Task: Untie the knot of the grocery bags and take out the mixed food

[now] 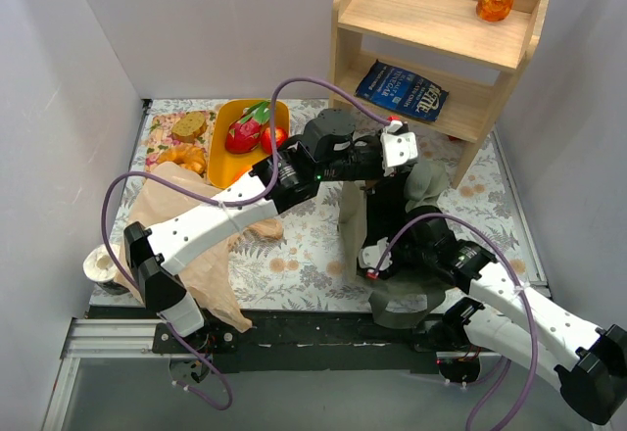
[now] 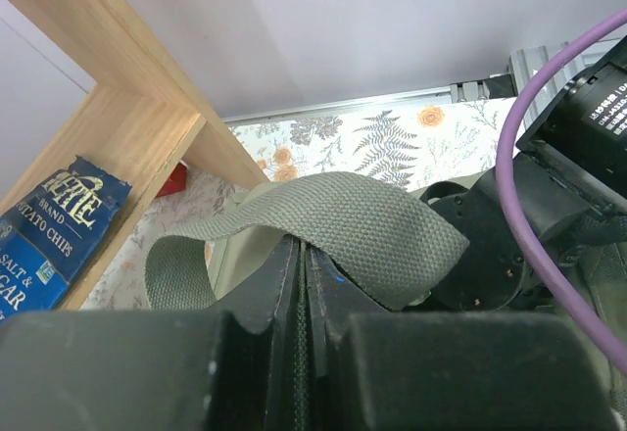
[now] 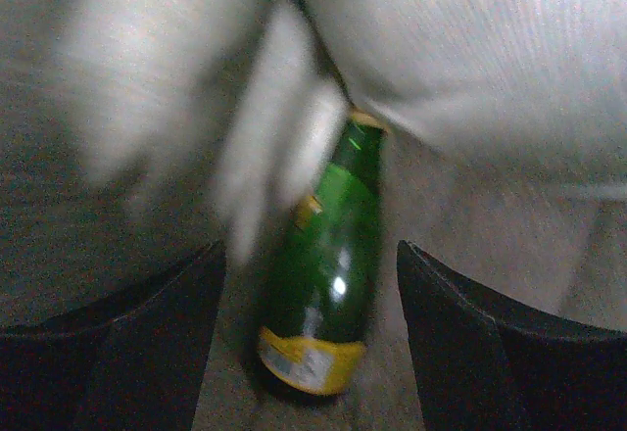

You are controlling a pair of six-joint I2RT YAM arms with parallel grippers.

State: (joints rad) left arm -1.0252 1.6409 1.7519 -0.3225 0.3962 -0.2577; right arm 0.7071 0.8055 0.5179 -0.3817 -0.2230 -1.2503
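Green bottle (image 3: 321, 255) lies between the right gripper's (image 3: 312, 255) wide-open jaws inside the tote (image 1: 427, 184); left gripper (image 2: 302, 264) clamps strap (image 2: 338, 217), so close mid-body.

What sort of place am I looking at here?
Probably a lab test booth: white panels enclose a floral-covered table with a wooden shelf; two robot arms are bolted at its edge.
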